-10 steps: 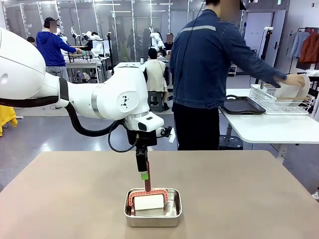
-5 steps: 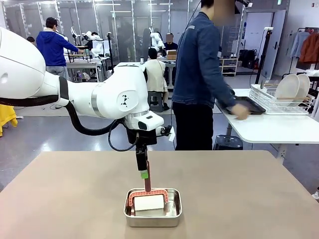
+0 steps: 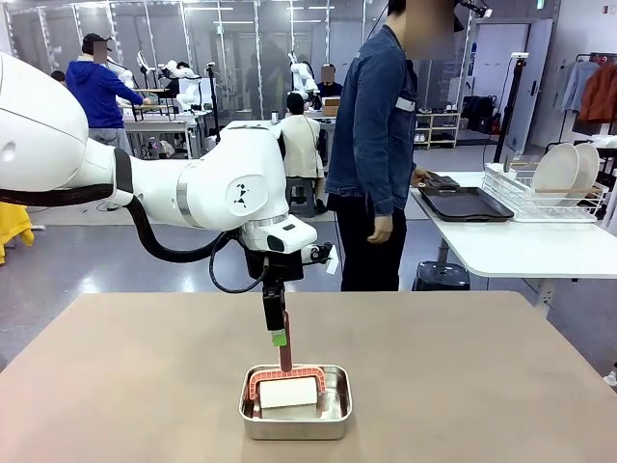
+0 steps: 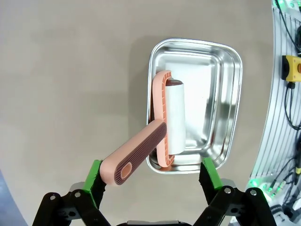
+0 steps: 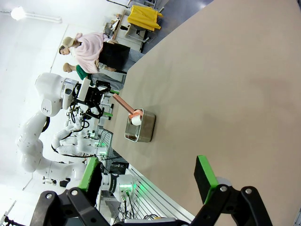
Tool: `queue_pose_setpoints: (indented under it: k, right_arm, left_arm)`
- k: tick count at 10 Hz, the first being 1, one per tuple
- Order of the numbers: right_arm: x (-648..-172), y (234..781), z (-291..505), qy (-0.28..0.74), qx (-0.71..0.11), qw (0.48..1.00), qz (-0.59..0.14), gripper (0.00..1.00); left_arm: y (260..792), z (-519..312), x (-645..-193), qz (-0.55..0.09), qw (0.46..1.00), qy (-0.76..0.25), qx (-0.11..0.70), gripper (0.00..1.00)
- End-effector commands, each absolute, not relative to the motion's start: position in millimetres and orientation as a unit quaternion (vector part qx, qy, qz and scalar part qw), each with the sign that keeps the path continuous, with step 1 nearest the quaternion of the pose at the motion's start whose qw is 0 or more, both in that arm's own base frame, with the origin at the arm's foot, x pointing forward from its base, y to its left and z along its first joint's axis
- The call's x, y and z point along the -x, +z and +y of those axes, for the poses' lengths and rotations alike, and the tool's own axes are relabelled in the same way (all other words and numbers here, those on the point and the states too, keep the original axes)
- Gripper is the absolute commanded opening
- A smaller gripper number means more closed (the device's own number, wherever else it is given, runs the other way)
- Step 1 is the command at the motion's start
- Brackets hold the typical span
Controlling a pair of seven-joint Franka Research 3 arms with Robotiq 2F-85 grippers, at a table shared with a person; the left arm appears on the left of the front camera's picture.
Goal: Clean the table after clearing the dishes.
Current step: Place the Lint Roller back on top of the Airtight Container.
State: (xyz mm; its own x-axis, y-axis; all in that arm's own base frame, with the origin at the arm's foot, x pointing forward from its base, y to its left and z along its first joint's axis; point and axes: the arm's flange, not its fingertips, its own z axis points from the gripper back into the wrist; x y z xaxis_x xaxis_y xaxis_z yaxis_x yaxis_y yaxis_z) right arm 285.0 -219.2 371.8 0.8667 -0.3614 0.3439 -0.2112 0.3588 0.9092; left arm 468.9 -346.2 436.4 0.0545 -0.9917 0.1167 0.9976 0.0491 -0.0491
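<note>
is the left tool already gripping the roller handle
No, the left tool is open, its green pads apart on either side of the roller handle.

The roller (image 3: 287, 392) hides the steel pan (image 3: 295, 415) floor; the counter (image 3: 463, 386) is cropped at 6 o'clock.

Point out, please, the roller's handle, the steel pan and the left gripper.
roller's handle (image 4: 136, 156), left wrist view, middle of the ribbed grip.
steel pan (image 4: 225, 96), left wrist view, bare floor near its rim.
left gripper (image 4: 153, 179), left wrist view, midway between its open fingers.
</note>
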Motion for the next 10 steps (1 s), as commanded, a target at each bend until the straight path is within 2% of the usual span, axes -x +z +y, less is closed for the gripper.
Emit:
queue_pose_setpoints:
  k: [1, 7, 10]
  right_arm:
    - [-282, 372, -219, -0.039, -0.564, 0.783, -0.258, 1.00]
    - [-282, 372, -219, -0.039, -0.564, 0.783, -0.258, 1.00]
    - [-282, 372, -219, -0.039, -0.564, 0.783, -0.258, 1.00]
  left_arm:
    - [436, -346, -468, -0.026, 0.723, -0.688, 0.059, 1.00]
    - [436, -346, -469, -0.025, 0.724, -0.687, 0.058, 1.00]
    - [480, -256, -496, -0.067, 0.767, -0.610, 0.187, 1.00]
